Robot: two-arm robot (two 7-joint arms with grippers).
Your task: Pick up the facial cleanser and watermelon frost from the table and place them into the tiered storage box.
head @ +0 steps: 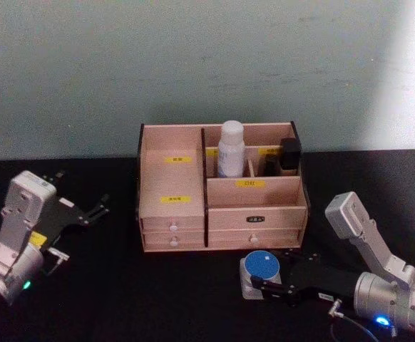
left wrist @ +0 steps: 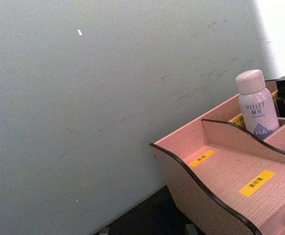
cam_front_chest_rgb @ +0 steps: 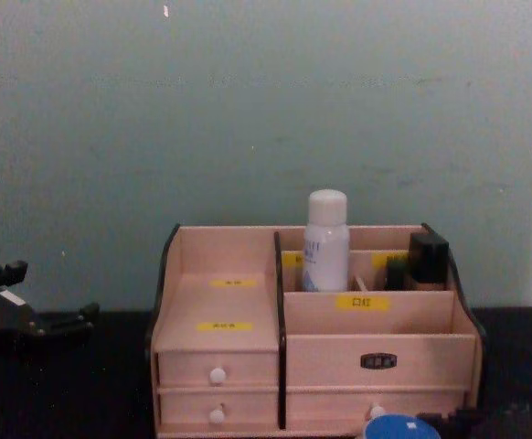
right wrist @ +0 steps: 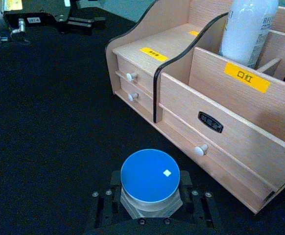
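Observation:
The tiered storage box [head: 172,214] [cam_front_chest_rgb: 376,338] stands mid-table, pale wood with dark trim and white-knobbed drawers. A white bottle, the facial cleanser [head: 230,146] [left wrist: 256,110] [right wrist: 245,29] [cam_front_chest_rgb: 325,242], stands upright in its rear middle compartment. A round blue-lidded jar, the watermelon frost [head: 262,265] [right wrist: 150,176] [cam_front_chest_rgb: 394,428], sits just in front of the box's right drawers. My right gripper [head: 266,278] [right wrist: 150,208] is shut on it, black fingers flanking its silvery base. My left gripper [head: 99,206] [right wrist: 81,24] [cam_front_chest_rgb: 51,293] rests open to the left of the box, holding nothing.
A black item [head: 289,155] [cam_front_chest_rgb: 428,258] fills the box's rear right compartment. The box's left tiers [left wrist: 221,171] and front right compartment [right wrist: 240,117] hold nothing. The black tabletop [head: 93,285] spreads out on both sides, and a pale wall stands close behind.

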